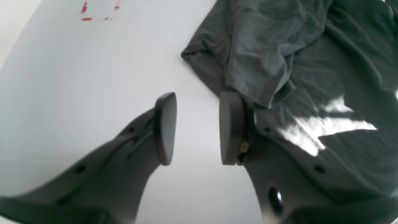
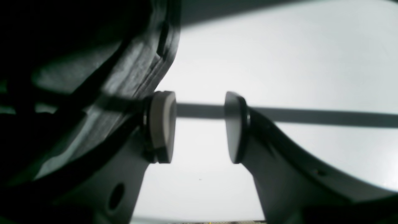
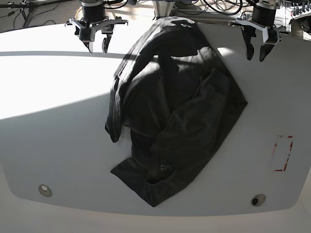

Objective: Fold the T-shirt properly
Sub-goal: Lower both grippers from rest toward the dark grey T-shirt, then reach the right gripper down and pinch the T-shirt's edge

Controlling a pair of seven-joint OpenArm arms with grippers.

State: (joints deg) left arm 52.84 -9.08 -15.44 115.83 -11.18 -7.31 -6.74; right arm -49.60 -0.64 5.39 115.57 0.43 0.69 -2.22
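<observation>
Right gripper seen from behind, its two pale pads facing each other with a clear gap and nothing between them. Below lies the white worktop, crossed by a narrow dark shadow band running level behind the pads. A dark, blurred mass fills the left side; what it is cannot be told.

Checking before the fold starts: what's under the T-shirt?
The T-shirt lies crumpled on the white table; whatever its folds cover cannot be seen.
</observation>
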